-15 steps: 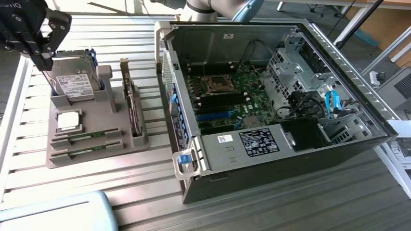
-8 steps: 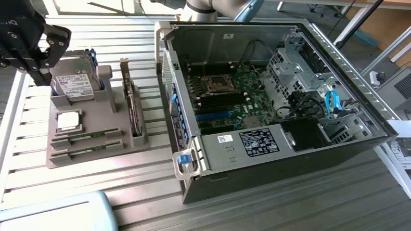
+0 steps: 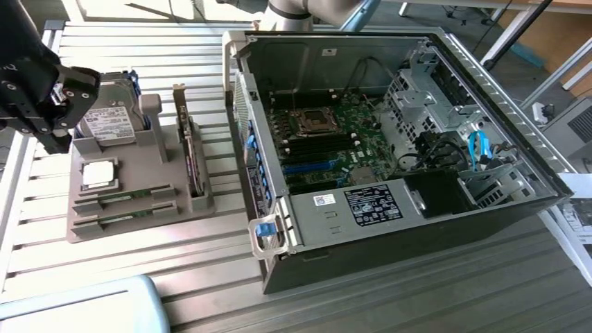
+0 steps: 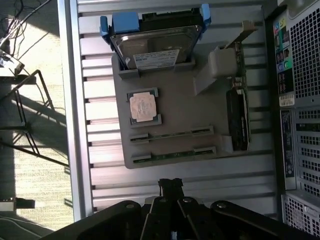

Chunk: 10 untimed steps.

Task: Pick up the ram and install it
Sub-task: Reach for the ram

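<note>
We find the gripper (image 3: 54,142) (image 4: 171,184) clenched, its fingers pressed together with nothing between them. It hangs above the slatted metal table (image 3: 138,41), at the exterior view's left of the hard drive (image 3: 111,118), and touches no part.

The gray holder (image 3: 138,232) (image 4: 185,107) carries all loose components. The first ram stick (image 3: 125,199) (image 4: 170,134) lies on edge in the slot next to the processor chip (image 3: 98,173) (image 4: 141,106). The second ram stick (image 3: 125,219) (image 4: 172,154) lies in the parallel slot just beside it, at the holder's outer edge. Both are well apart from the gripper. The expansion card (image 3: 190,156) (image 4: 237,115) stands upright along the holder's side nearest the computer case (image 3: 389,257).

The case lies open on its side, with the motherboard (image 3: 333,139) exposed. We can tell from the exterior view that its memory slots hold nothing.
</note>
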Each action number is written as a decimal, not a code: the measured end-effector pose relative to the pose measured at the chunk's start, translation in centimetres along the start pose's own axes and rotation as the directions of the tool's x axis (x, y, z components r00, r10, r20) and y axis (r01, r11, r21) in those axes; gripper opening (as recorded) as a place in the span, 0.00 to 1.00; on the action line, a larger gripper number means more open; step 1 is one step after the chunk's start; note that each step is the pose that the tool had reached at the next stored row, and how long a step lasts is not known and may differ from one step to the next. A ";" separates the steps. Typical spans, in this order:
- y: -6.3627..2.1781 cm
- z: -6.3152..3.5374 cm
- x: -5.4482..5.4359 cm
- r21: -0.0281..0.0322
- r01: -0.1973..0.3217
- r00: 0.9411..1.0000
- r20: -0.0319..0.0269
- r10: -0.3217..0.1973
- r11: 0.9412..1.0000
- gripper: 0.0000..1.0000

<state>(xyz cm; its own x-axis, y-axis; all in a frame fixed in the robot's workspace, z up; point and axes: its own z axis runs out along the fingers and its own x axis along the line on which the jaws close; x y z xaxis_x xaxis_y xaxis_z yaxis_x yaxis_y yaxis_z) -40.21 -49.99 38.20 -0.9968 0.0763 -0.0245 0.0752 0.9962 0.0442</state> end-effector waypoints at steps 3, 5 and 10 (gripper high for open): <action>-1.39 -0.03 -0.1 0.000 0.000 1.000 0.000 0.000 1.000 0.11; -1.66 -0.03 -0.1 0.000 0.000 1.000 0.000 0.000 1.000 0.11; -1.66 -0.04 -0.1 0.000 0.000 1.000 0.000 0.000 1.000 0.11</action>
<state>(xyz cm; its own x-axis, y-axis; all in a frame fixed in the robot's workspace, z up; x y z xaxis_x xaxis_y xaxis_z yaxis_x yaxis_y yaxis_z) -40.20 -51.65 38.17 -0.9968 0.0762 -0.0244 0.0751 0.9962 0.0440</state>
